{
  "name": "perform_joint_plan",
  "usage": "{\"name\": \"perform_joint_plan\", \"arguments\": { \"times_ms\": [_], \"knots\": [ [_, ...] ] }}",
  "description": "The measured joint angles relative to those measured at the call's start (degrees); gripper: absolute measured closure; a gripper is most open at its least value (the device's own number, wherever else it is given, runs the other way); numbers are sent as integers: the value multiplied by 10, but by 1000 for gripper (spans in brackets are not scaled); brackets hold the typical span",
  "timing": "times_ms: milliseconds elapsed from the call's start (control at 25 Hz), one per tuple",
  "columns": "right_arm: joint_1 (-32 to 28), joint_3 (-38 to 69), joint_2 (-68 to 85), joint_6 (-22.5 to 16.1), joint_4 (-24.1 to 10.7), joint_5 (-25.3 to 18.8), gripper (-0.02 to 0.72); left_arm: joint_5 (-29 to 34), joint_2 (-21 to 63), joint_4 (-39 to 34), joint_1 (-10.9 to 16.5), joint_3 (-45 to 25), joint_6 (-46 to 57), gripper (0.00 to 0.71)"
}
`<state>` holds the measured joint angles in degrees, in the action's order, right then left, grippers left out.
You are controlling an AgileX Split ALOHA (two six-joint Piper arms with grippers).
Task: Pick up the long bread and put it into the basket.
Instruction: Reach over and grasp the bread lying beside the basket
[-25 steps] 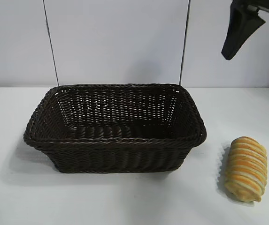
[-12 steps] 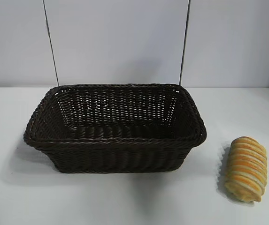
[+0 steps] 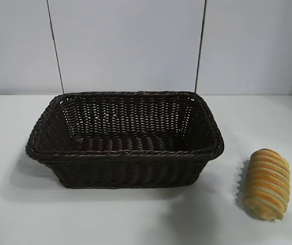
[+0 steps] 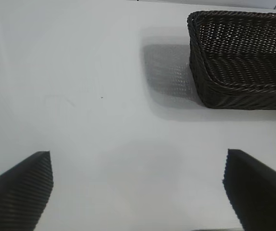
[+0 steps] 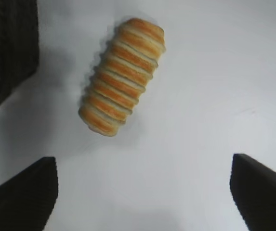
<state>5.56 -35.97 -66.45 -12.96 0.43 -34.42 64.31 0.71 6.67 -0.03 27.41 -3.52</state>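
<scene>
While right tool [image 5: 142, 192] gapes, long bread [image 5: 122, 76] lies beyond fingertips.

I judge my surroundings a robot test bench, not a home: a bare white table [image 3: 135, 219] and plain grey panel wall [image 3: 130, 46] with thin dark seams [image 3: 201, 46] behind.

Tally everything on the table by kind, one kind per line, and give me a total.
Long bread: 1
Basket: 1
Total: 2
</scene>
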Motion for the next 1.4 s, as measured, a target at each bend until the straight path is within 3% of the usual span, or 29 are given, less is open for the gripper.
{"name": "perform_joint_plan", "arguments": {
  "times_ms": [400, 560, 880, 1120, 1200, 1400],
  "knots": [
    [0, 7, -129, -36, -4, 117, 8, 0, 0, 0, 0, 0, 0, 15],
    [0, 6, -196, -39, 15, 166, 8, 0, 0, -1, 0, 0, 0, 15],
    [0, -15, -277, -39, 39, 208, 21, 0, 0, -1, 0, 0, 0, 15],
    [0, -20, -285, -39, 80, 226, 345, 0, 0, -1, 0, 0, 0, 15],
    [0, -21, -285, -39, 92, 229, 419, 0, 0, -1, 0, 0, 0, 15],
    [0, -21, -285, -39, 97, 225, 643, 0, 0, -1, 0, 0, 0, 15]
  ]
}}
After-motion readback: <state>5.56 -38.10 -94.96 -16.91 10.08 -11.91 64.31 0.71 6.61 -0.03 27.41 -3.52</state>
